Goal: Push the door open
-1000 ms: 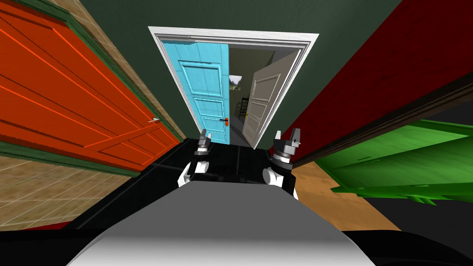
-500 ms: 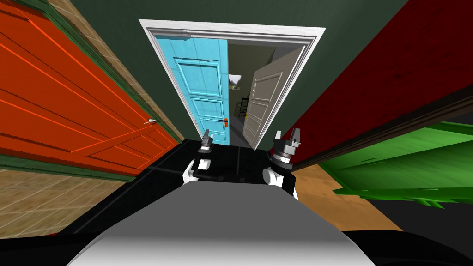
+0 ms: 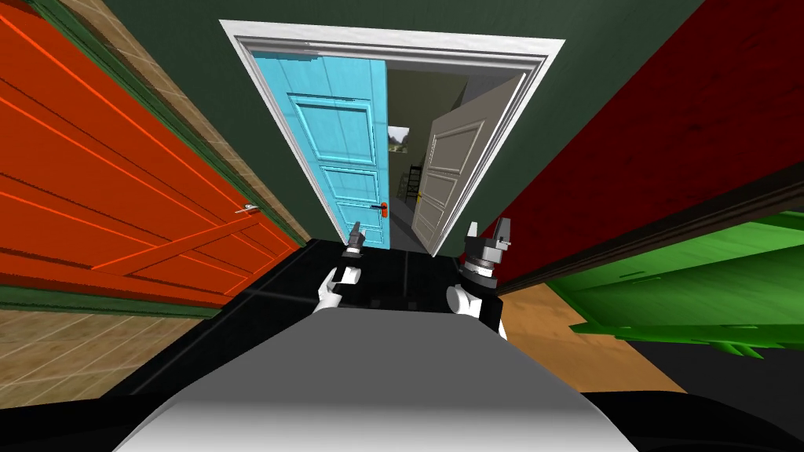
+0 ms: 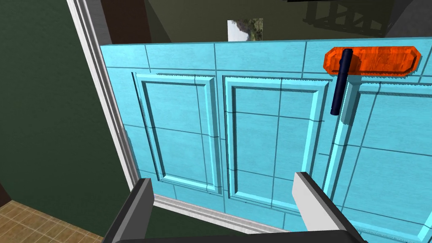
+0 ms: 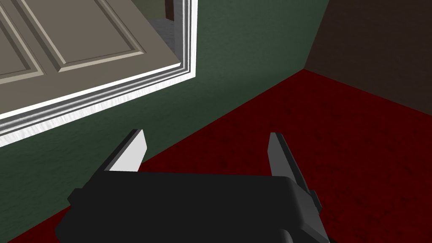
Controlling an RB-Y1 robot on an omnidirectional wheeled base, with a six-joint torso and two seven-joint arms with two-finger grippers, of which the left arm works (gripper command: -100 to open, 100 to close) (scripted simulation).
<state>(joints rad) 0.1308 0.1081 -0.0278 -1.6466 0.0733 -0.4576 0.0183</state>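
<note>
A light blue panelled door (image 3: 345,157) fills the left half of a white-framed doorway (image 3: 235,47) straight ahead. It carries a dark lever handle (image 4: 341,82) on an orange plate (image 4: 373,60). The right half holds a beige door (image 3: 451,169) swung inward, with a gap between the two. My left gripper (image 3: 355,234) is open, held out well back from the blue door, facing its upper and middle panels, to the hinge side of the handle (image 3: 383,207). My right gripper (image 3: 488,231) is open too, near the doorway's right jamb (image 5: 126,95) and the dark green wall (image 5: 236,63).
An orange door (image 3: 118,196) lines the left wall and a dark red wall (image 3: 667,133) the right, making a narrow corridor. A green door (image 3: 691,275) stands open at the right. Through the gap I see a room with a dark ladder-like rack (image 3: 411,182).
I have moved closer to the doorway, which looks larger. My left arm has reached forward toward the blue door and turned edge-on. The right arm has kept its place.
</note>
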